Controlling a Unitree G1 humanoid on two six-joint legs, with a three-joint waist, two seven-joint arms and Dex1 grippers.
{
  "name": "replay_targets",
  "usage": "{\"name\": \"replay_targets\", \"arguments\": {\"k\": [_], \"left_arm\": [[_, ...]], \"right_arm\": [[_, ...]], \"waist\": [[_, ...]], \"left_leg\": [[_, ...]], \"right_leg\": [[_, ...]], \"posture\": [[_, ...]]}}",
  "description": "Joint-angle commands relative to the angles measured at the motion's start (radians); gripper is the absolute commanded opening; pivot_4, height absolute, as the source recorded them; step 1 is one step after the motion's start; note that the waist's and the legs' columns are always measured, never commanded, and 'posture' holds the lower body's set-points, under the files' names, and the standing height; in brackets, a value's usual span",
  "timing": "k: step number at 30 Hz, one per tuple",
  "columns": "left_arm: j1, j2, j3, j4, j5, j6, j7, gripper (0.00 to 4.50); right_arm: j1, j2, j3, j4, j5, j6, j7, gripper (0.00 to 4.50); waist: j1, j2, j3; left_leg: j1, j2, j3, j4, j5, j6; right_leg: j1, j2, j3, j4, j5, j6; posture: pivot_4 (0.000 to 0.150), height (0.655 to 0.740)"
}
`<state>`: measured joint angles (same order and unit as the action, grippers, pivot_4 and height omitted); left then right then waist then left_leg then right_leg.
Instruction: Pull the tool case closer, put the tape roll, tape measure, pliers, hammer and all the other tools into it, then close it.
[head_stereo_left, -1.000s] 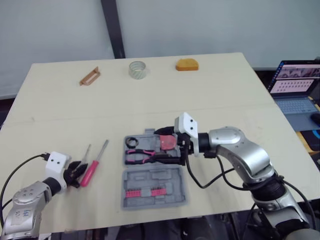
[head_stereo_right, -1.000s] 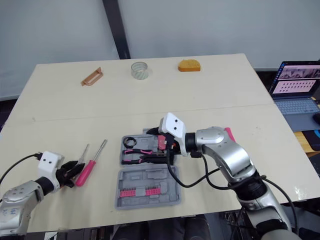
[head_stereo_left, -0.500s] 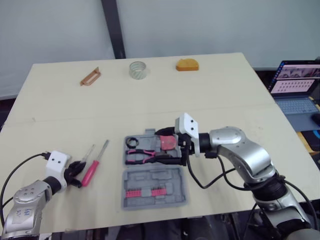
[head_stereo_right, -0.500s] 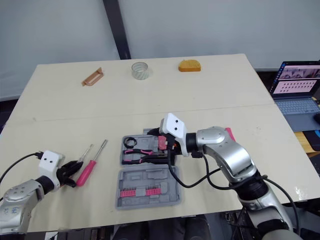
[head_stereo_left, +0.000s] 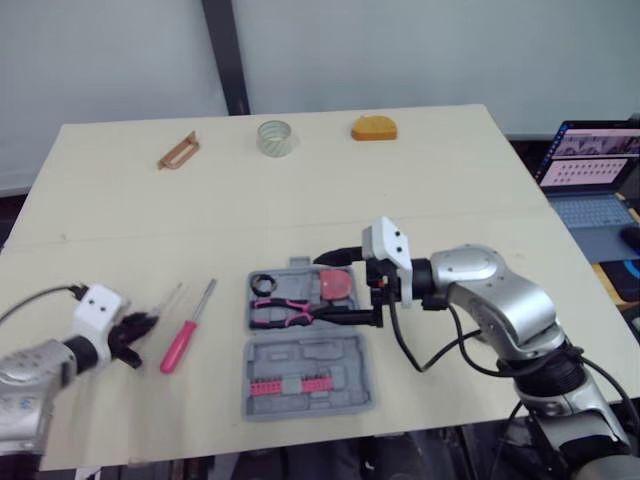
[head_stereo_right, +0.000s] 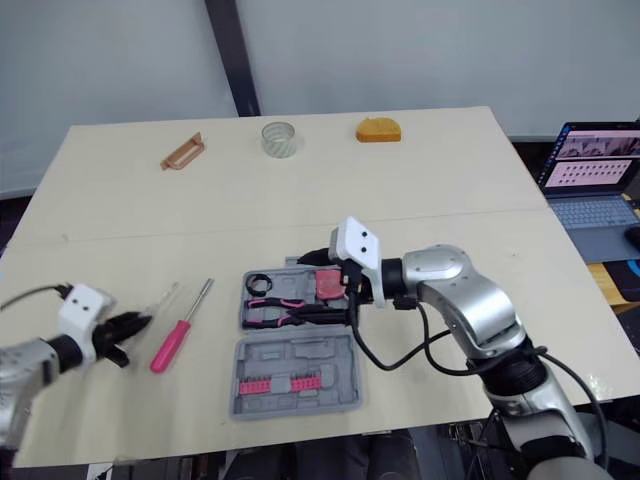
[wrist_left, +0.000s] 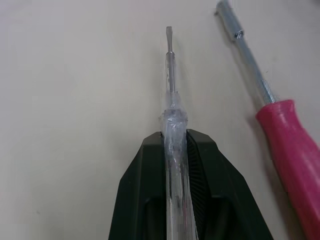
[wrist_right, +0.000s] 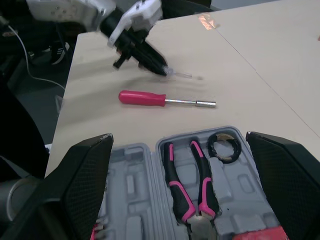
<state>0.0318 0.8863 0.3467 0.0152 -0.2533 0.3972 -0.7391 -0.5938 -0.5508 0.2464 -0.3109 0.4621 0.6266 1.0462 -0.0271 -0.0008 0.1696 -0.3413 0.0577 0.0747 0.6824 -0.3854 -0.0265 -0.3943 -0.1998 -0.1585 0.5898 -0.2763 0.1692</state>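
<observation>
Two drivers sit on my left side of the tabletop (head_stereo_left: 420, 190), and my left claw (wrist_left: 175, 137) is clamped on one of them: the clear driver (wrist_left: 170, 75), its see-through handle pinched between both fingers. Its long axis runs straight out along the fingers, w/ the flat tip pointing away from me toward the far edge. It's clear of the surface.

The pink driver (head_stereo_left: 183, 345) lies just beside it, on the case side and roughly parallel, handle toward me. It's not touching the claw.

The relation that matters: the case (head_stereo_left: 310, 360) lies open to the right of my left claw, w/ the pink driver between the two. So by my reckoning the carry goes rightward across that driver, and the clear one's axis prob. has to swing to suit a slot (which slot I can't make out from here). The left arm is the nearer one for both drivers.

My right claw (head_stereo_left: 320, 291) hangs spread wide over the case's far half, gripping nothing. The pliers (head_stereo_left: 285, 310) and red tape measure (head_stereo_left: 338, 285) are seated in that half below it. That puts the right arm over part of the drop zone, so it's a collision risk if I come in from the left.

The black tape roll (head_stereo_left: 275, 138) sits in the case's far half, already packed.
</observation>
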Motion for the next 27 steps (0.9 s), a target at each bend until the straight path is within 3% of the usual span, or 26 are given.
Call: {"name": "replay_targets", "arguments": {"k": [1, 7, 13, 21, 27], "left_arm": [[-0.053, 0.113, 0.000, -0.103, -0.058, 0.031, -0.146, 0.10], [-0.211, 0.227, -0.192, -0.219, -0.079, 0.072, -0.346, 0.10], [-0.396, 0.212, -0.403, -0.265, -0.039, 0.094, -0.466, 0.10], [-0.534, 0.143, -0.621, -0.340, 0.047, 0.206, -0.484, 0.10], [-0.577, 0.132, -0.693, -0.414, 0.089, 0.319, -0.467, 0.10]], "right_arm": [[0.015, -0.045, -0.049, -0.041, 0.033, -0.034, 0.052, 4.50], [0.081, -0.174, -0.102, -0.049, 0.044, -0.074, 0.139, 4.50], [0.148, -0.290, -0.152, -0.061, 0.041, -0.107, 0.199, 4.50], [0.224, -0.348, -0.161, -0.081, 0.001, -0.148, 0.193, 4.50], [0.261, -0.342, -0.155, -0.102, -0.018, -0.135, 0.151, 4.50]], "waist": [[0.000, 0.000, 0.000], [0.002, 0.002, 0.002], [0.001, 0.001, 0.003], [0.003, -0.001, 0.004], [0.005, -0.002, 0.005]], "left_leg": [[0.000, 0.000, 0.000, 0.000, 0.000, 0.000], [-0.001, 0.000, 0.000, -0.001, 0.000, 0.000], [-0.001, 0.000, 0.001, 0.000, 0.000, 0.000], [-0.003, 0.000, 0.001, 0.001, 0.000, 0.000], [-0.003, 0.000, 0.001, 0.002, 0.000, 0.000]], "right_leg": [[0.000, 0.000, 0.000, 0.000, 0.000, 0.000], [-0.001, 0.000, 0.000, -0.001, 0.000, 0.000], [-0.001, 0.001, 0.000, 0.000, 0.000, 0.000], [-0.001, 0.001, 0.000, -0.001, 0.000, 0.000], [-0.001, 0.001, 0.000, 0.000, 0.000, 0.000]], "posture": [[0.150, 0.7400], [0.150, 0.7400], [0.150, 0.7400], [0.150, 0.7400], [0.150, 0.7400]]}}
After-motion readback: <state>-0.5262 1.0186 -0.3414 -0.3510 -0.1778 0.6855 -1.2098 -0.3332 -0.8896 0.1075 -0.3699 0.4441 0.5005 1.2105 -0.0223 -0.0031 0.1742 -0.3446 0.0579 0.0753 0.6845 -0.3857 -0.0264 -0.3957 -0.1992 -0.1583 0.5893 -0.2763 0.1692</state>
